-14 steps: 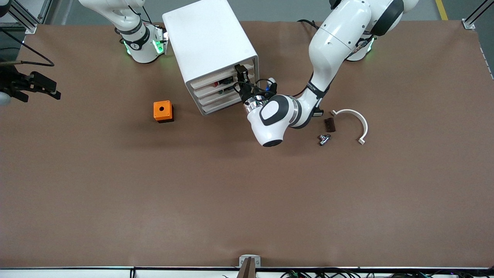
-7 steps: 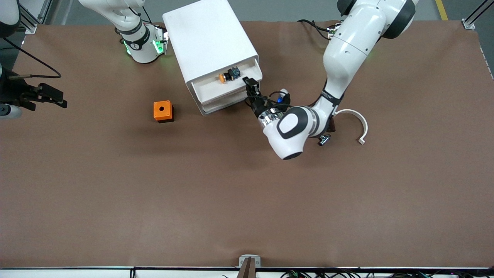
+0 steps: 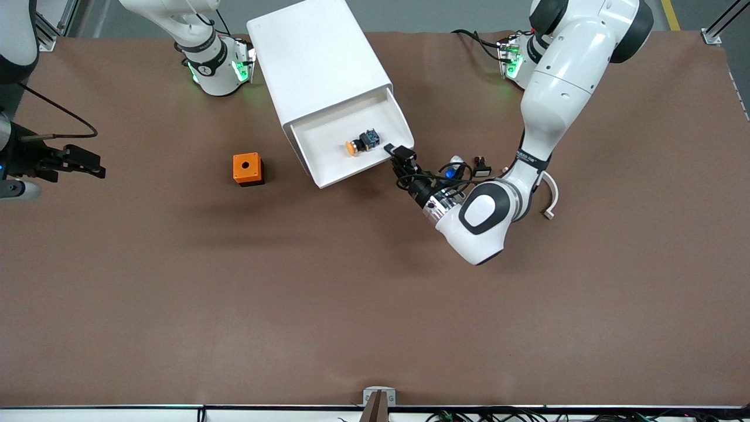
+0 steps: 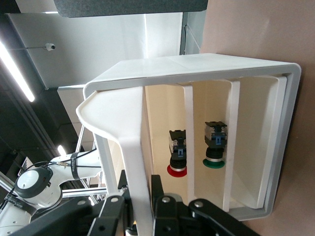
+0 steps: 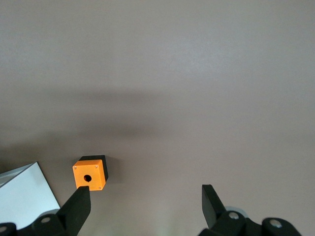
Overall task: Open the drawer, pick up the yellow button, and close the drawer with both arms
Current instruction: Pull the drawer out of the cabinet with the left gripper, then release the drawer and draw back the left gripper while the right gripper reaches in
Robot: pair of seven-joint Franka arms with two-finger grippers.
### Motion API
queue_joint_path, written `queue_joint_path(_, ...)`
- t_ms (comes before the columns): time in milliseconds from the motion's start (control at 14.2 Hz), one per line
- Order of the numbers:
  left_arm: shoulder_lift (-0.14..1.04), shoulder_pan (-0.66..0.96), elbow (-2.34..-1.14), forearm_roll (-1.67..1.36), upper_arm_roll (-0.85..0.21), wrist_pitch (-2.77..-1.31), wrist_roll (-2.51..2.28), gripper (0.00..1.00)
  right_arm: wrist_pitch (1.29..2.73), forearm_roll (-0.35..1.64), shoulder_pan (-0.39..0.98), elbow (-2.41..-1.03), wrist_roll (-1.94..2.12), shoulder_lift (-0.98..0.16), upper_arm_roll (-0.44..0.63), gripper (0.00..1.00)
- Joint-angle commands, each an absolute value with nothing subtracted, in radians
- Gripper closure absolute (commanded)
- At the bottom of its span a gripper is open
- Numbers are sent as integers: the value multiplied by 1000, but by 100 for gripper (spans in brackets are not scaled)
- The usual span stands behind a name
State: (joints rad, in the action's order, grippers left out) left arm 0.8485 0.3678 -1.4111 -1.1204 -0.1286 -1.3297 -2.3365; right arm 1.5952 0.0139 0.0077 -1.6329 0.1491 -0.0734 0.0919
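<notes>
Gripping the thin lip of the smooth white plastic drawer (image 3: 351,143) was the left gripper (image 3: 403,157), drawer pulled out of the rounded cabinet (image 3: 316,64), round-capped orange button (image 3: 361,143) inside, right gripper (image 3: 88,167) wide open over bare brown table (image 3: 375,305), waiting.

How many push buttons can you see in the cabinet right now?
3: an orange-capped button in the pulled-out drawer, a red-capped button and a green-capped button in lower drawers. More may be hidden.
</notes>
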Motion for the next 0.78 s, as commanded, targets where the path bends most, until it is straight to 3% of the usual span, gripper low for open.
queue_joint_path(0, 861, 351, -1393, -1132, -115, -1318, -2324, 86, 1585, 2, 2, -1592, 152, -107, 94, 0)
queue_joint_path(141, 861, 344, -1388, -1132, -115, -1318, -2321, 85, 1586, 0, 0, -1592, 152, -136, 95, 0)
queue_joint_path(282, 861, 344, -1388, -1134, -114, -1321, -2318, 76, 1586, 5, -12, -1592, 152, -155, 98, 0)
queue_joint_path(423, 858, 341, -1387, -1131, -112, -1319, -2281, 32, 1589, 14, -28, -1592, 149, -175, 98, 0)
queue_joint_path(494, 856, 334, -1382, -1129, -112, -1319, -2223, 14, 1589, 14, -28, -1592, 147, -178, 98, 0)
queue_joint_path(635, 851, 321, -1368, -1134, -113, -1319, -2079, 2, 1592, 21, -22, -1592, 138, -176, 97, 0)
queue_joint_path(706, 851, 319, -1350, -1135, -114, -1318, -2006, 1, 1594, 21, -17, -1589, 137, -176, 97, 0)
